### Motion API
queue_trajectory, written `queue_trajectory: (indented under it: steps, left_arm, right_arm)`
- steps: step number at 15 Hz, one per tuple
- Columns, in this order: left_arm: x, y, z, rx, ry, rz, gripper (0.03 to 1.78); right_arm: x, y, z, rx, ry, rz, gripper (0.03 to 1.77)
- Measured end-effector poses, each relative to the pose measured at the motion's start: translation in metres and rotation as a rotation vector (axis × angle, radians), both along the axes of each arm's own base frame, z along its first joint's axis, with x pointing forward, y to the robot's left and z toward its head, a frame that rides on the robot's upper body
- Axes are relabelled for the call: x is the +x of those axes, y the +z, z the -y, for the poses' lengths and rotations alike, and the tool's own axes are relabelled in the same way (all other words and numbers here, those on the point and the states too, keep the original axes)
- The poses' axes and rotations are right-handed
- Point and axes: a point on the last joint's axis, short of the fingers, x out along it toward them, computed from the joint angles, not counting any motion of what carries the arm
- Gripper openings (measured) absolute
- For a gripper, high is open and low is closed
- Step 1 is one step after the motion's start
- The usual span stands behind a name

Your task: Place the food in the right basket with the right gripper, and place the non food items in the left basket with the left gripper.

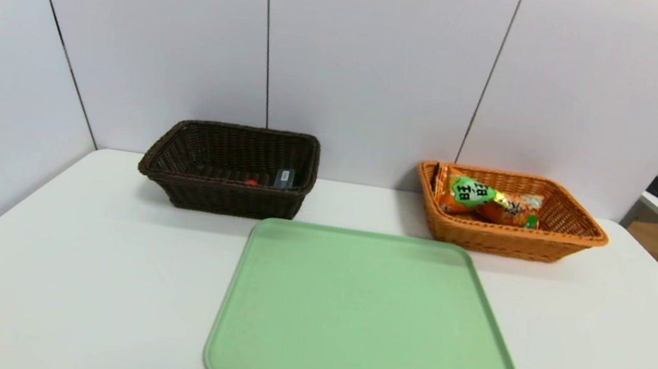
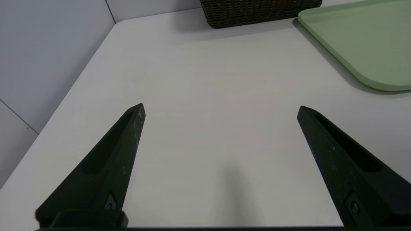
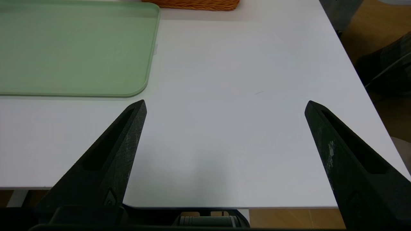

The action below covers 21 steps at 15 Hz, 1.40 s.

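Food packets [image 1: 489, 199] in orange basket [image 1: 514, 241], well apart from right tool [image 3: 226, 107]

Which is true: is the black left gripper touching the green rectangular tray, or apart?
Apart. The left wrist view shows white tabletop between the open left gripper and the green tray.

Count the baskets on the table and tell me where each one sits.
2. The dark brown basket stands behind the tray's left corner; the orange-brown basket stands behind its right corner. No others show in view.
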Motion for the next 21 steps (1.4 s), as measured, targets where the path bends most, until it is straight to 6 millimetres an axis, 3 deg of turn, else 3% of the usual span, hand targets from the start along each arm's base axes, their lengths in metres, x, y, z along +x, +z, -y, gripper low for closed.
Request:
queue_trajectory:
  steps: [8,16,21]
  left_arm:
    - [0.000,-0.001,0.000,-0.004,0.002,-0.004,1.69]
    - [0.000,-0.002,0.000,-0.004,0.002,-0.004,1.69]
    - [0.000,-0.002,0.000,-0.004,0.002,-0.004,1.69]
  right_arm:
    - [-0.010,-0.036,0.001,0.022,-0.027,0.138,1.70]
    - [0.032,-0.084,0.002,0.051,-0.081,0.353,1.70]
    - [0.044,-0.112,0.001,0.054,-0.032,0.271,1.70]
